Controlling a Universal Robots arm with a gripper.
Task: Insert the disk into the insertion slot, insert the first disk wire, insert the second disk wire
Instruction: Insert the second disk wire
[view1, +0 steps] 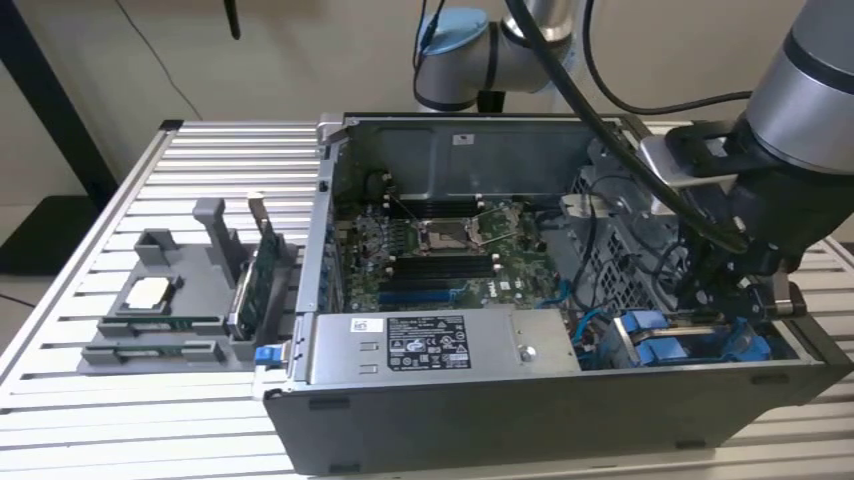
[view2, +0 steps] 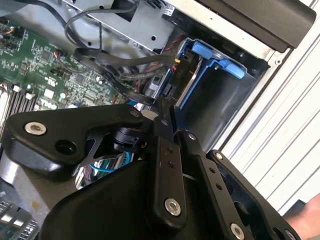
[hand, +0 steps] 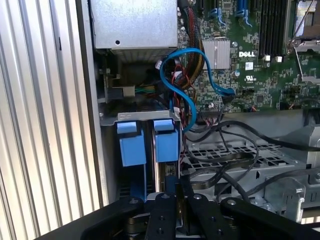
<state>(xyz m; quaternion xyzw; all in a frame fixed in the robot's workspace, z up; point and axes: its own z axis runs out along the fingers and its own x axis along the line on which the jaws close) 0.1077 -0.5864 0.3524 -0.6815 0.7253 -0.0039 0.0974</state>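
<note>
One slatted table (view1: 80, 420), surveyed across the exterior view from its left.

1. Grey parts holder (view1: 160, 300), at that view's left. It carries small boards and a chip and lies well apart from the work.
2. Open computer case (view1: 534, 420), mid-table, side panel off.
3. Grey box with white stickers (view1: 427, 342), along the case's near edge. It is not part of the task.
4. Green motherboard (view1: 441, 260), behind that box.
5. Insertion slot (hand: 131, 145), in the case's near corner at the exterior view's right, marked by blue rails and tabs.
6. Disk (hand: 161, 172), standing edge-on in the slot in its blue carrier, just beside a second blue tab. It looks deep in the bay, though I cannot tell whether it is fully home.
7. Blue cable (hand: 187, 75) and black cables (hand: 225, 145), looping loose just beside the slot. I cannot see either one plugged into the disk.
8. Gripper (view2: 166, 112), reaching down into that corner directly over the disk's upper edge. The jaws are drawn close together, and I cannot tell whether something thin is pinched between them.

Step in hand, by my judgement: seating the disk, with both wires still to be done. Any further move calls for a straight push along the rails, square to the bay and kept clear of the cable loops.
</note>
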